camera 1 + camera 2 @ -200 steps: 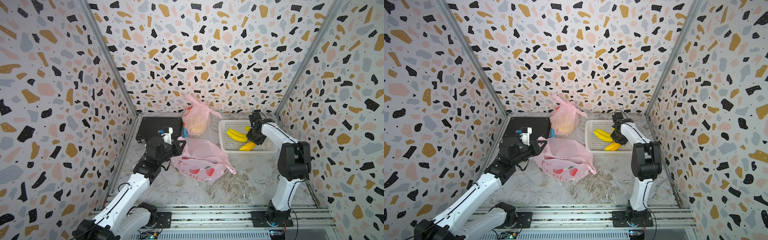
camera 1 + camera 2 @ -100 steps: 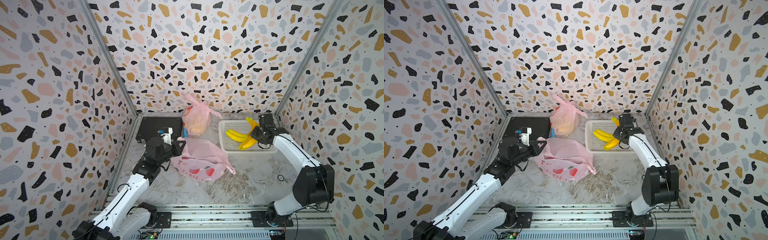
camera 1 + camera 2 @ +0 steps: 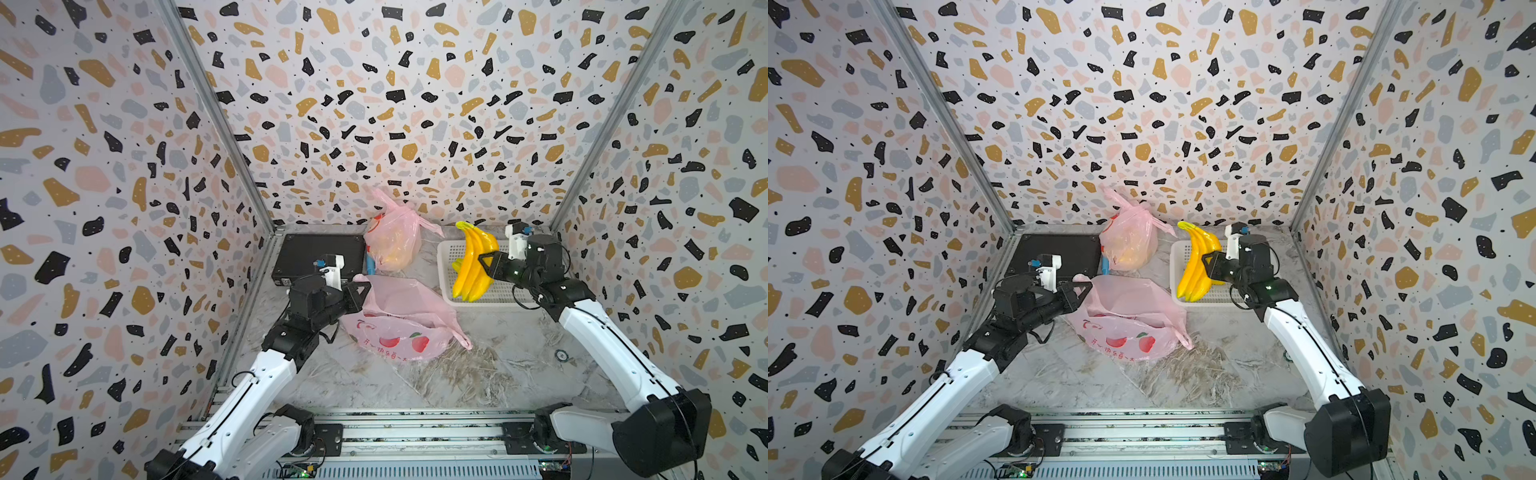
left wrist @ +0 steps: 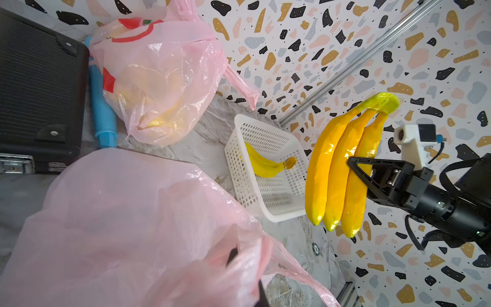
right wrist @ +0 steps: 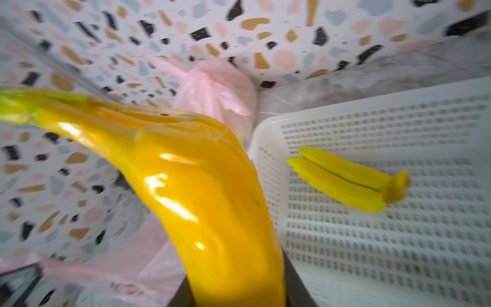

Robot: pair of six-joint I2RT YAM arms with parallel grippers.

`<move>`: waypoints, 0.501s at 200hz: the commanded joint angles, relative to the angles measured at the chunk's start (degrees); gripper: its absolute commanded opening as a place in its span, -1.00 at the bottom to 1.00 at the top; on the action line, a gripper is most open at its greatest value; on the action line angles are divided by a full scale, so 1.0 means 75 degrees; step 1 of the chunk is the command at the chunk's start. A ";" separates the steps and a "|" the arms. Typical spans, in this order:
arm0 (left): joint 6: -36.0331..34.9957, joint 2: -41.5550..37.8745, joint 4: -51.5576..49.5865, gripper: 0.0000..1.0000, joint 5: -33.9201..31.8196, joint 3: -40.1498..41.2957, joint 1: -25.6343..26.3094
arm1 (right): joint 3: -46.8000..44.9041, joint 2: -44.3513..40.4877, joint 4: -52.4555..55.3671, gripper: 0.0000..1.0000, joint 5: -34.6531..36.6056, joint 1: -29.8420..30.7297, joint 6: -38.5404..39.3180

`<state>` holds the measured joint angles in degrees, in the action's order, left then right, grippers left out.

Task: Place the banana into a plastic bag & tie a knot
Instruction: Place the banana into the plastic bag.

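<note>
Gripping banana bunch (image 3: 467, 274) raised near basket (image 3: 490, 302), right hand (image 3: 483, 262) rising, left hand (image 3: 362, 287) clenched on pink bag (image 3: 399, 320)

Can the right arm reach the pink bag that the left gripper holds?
Probably yes: nothing stands between the right gripper, carrying the banana bunch, and the pink bag.

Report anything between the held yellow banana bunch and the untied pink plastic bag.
Nothing visible: the yellow banana bunch hangs in the right gripper over the edge of the white mesh basket, open air to the pink plastic bag, pinched by the left gripper.
</note>
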<state>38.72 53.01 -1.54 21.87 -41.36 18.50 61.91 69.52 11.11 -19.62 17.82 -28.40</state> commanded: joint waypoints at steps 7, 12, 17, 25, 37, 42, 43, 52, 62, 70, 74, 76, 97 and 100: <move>-0.0264 -0.0284 -0.0080 -1.00 0.0232 -0.0333 0.0029 | -0.0140 -0.0144 -0.0959 -0.65 -0.1900 0.0709 0.0385; -0.0287 -0.0317 -0.0082 -1.00 0.0303 -0.0322 0.0023 | -0.0172 -0.0110 -0.0966 -0.65 -0.1984 0.0846 0.0462; -0.0295 -0.0351 -0.0086 -1.00 0.0365 -0.0306 0.0029 | -0.0224 -0.0077 -0.1012 -0.68 -0.2129 0.1014 0.0563; -0.0314 -0.0405 -0.0076 -1.00 0.0472 -0.0309 0.0029 | -0.0339 -0.0005 -0.1105 -0.69 -0.2286 0.1221 0.0655; -0.0300 -0.0459 -0.0082 -1.00 0.0554 -0.0297 0.0023 | -0.0507 0.0118 -0.1456 -0.71 -0.2723 0.1473 0.0811; -0.0295 -0.0481 -0.0093 -1.00 0.0549 -0.0297 0.0029 | -0.0559 0.0167 -0.1522 -0.72 -0.2927 0.1578 0.0844; -0.0291 -0.0482 -0.0096 -1.00 0.0545 -0.0303 0.0023 | -0.0569 0.0184 -0.1531 -0.73 -0.2956 0.1605 0.0851; -0.0277 -0.0506 -0.0150 -1.00 0.0485 -0.0317 0.0023 | -0.0602 0.0292 -0.1477 -0.74 -0.3137 0.1787 0.0934; -0.0240 -0.0540 -0.0142 -1.00 0.0409 -0.0332 0.0022 | -0.0573 0.0441 -0.1236 -0.78 -0.3192 0.1995 0.1134; -0.0179 -0.0595 -0.0042 -1.00 0.0415 -0.0303 0.0022 | -0.0584 0.0537 -0.0911 -0.81 -0.3196 0.2161 0.1316; -0.0150 -0.0614 0.0044 -1.00 0.0434 -0.0279 0.0029 | -0.0617 0.0570 -0.0857 -0.81 -0.3171 0.2235 0.1376; -0.0124 -0.0627 0.0107 -1.00 0.0444 -0.0266 0.0029 | -0.0635 0.0591 -0.0842 -0.81 -0.3150 0.2268 0.1403; 0.0158 -0.0837 0.0672 -1.00 0.0498 -0.0048 0.0029 | -0.0852 0.0691 -0.0811 -0.84 -0.3022 0.2490 0.1534; 0.0191 -0.0861 0.0718 -1.00 0.0486 -0.0032 0.0023 | -0.0874 0.0708 -0.0815 -0.84 -0.3021 0.2506 0.1548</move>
<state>38.59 48.71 -2.35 24.71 -41.41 18.50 56.16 75.18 3.99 -40.51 35.29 -19.97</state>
